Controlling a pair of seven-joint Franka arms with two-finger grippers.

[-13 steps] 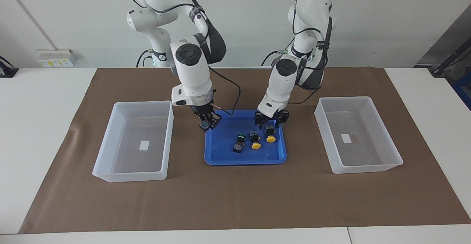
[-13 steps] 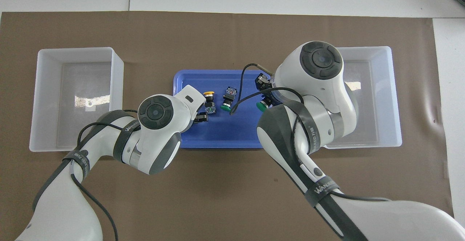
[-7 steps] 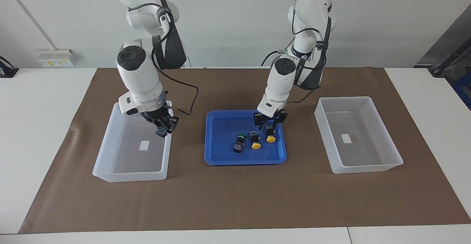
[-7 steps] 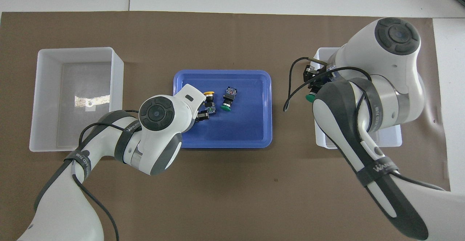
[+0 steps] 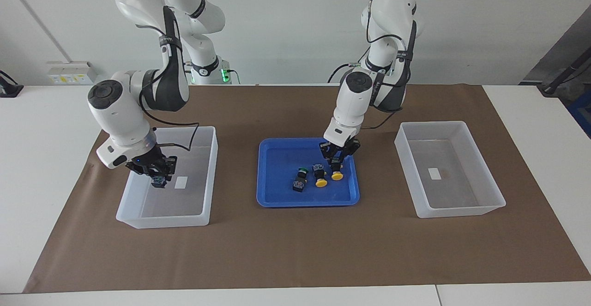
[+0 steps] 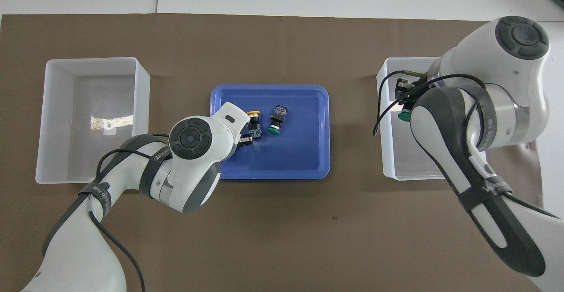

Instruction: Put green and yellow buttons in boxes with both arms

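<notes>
My right gripper [image 5: 157, 172] is shut on a green button [image 5: 159, 181] and holds it low inside the box [image 5: 210, 177] at the right arm's end of the table. In the overhead view, the gripper [image 6: 403, 102] and the button's green cap [image 6: 404, 116] show over that box [image 6: 384, 151]. My left gripper [image 5: 338, 157] is down at the black body of a yellow button [image 5: 338, 175] in the blue tray [image 5: 277, 195]. A second yellow button [image 5: 321, 181] and a green button [image 5: 301, 177] lie beside it. The other box [image 5: 450, 211] holds only its label.
The boxes and the tray stand on a brown mat [image 5: 295, 250] that covers most of the white table. In the overhead view, the left arm's wrist [image 6: 194, 140] hides the yellow button under my left gripper. The blue tray [image 6: 304, 160] lies midway between the boxes.
My right gripper carried the green button from the tray's edge over to the box at its end and lowered it inside. My left gripper closed on the yellow button.
</notes>
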